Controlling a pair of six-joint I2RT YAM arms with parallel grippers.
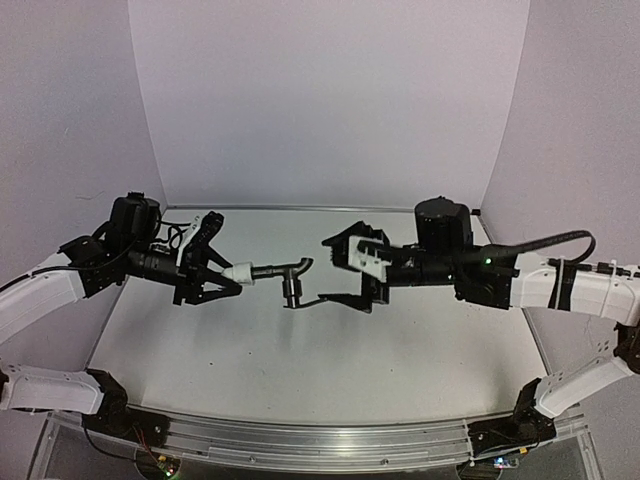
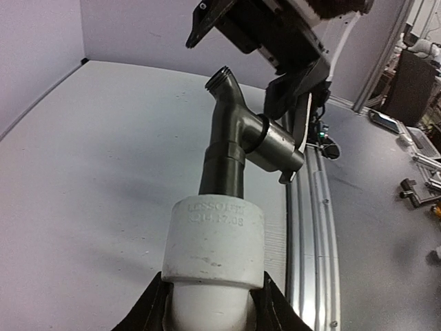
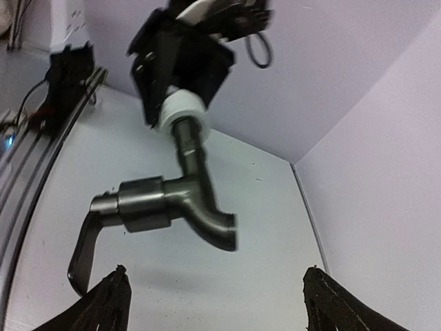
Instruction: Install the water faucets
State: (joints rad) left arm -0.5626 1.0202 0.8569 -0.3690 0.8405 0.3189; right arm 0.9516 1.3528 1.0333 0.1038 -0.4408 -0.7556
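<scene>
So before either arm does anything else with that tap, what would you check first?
1. Left gripper clamped on the white fitting: ok.
2. Faucet joined to the fitting: ok; how tightly, cannot tell.
3. Right gripper open, fingers still short of the faucet: ok.
4. Lever handle clear of the nearest right finger: close, cannot tell.
5. Faucet and fitting held up off the table: ok.
</scene>
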